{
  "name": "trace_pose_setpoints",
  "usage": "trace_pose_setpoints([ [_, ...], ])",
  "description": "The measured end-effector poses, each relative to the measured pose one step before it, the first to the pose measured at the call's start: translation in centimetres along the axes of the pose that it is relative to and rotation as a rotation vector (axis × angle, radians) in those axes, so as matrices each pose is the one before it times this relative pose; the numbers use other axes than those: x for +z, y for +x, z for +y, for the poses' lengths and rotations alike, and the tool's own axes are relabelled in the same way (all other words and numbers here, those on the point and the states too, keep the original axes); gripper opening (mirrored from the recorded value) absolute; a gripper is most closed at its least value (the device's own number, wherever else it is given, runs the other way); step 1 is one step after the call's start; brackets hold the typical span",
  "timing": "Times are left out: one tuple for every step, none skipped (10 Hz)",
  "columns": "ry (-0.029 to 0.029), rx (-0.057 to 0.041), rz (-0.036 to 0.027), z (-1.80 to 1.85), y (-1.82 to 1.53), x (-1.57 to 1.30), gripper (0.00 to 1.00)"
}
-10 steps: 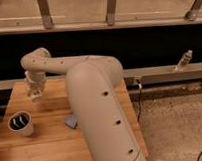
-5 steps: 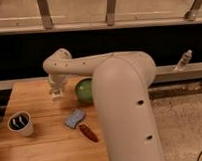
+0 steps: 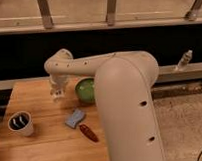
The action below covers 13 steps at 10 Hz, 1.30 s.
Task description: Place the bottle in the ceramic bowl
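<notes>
Swung across since half a second ago: bulky arm [image 3: 126, 103] now filling the right half of the view, more of the tabletop uncovered, blue-grey pad and red thing in the open. Hangs now over the back part of the wooden table [image 3: 37, 145], the gripper [image 3: 56, 91], pointing down from the wrist at the arm's far left end. Cannot tell whether set wide, narrow or clamped. Shows a small whitish piece right at its tip, apparently the bottle [image 3: 57, 98], low over the wood; cannot tell whether gripped or merely beside the tip.

Outward from there:
- at 3 o'clock, just beside the gripper, the green ceramic bowl [image 3: 84, 90], its right edge hidden behind the arm; bottle outside it, to its left.
- at 5 o'clock, near, a blue-grey pad [image 3: 74, 117] flat on the wood.
- farther along 5 o'clock, just past the pad, a dark red oblong thing [image 3: 88, 132], lying slantwise.
- at 8 o'clock, well apart, a white cup [image 3: 21, 123] with a dark inside, upright near the table's left edge.
</notes>
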Motion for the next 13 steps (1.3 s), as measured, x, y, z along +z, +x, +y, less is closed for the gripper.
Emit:
trace_pose_setpoints([
  [0.00594,0.00848,0.00013,-0.108,0.011,0.061,0.0],
  [0.01456,0.0256,-0.00178,-0.494,-0.052,-0.102,0.0],
  [0.01653,0.02453,-0.00351,-1.212,-0.139,-0.12,0.0],
  [0.01917,0.03862,-0.00457,-2.139,-0.152,-0.229,0.0],
  [0.02178,0.0446,-0.00463,-2.653,0.108,-0.252,0.0],
  [0.0119,0.03846,-0.00095,-1.839,0.398,-0.207,0.0],
  [0.00918,0.04091,-0.00153,-1.842,0.436,-0.117,0.0],
  [0.00974,0.04769,-0.00179,-2.209,0.33,-0.01,0.0],
  [0.00582,0.0482,-0.00051,-1.931,0.04,0.12,0.0],
  [0.00596,0.04335,0.00224,-1.858,-0.085,0.518,0.0],
  [0.00051,0.04871,0.00226,-1.694,-0.289,1.048,0.0],
  [-0.01412,0.03234,-0.00173,-0.592,-0.178,1.056,0.0],
  [-0.04341,0.02369,-0.00938,-0.09,-0.071,0.552,0.0],
])
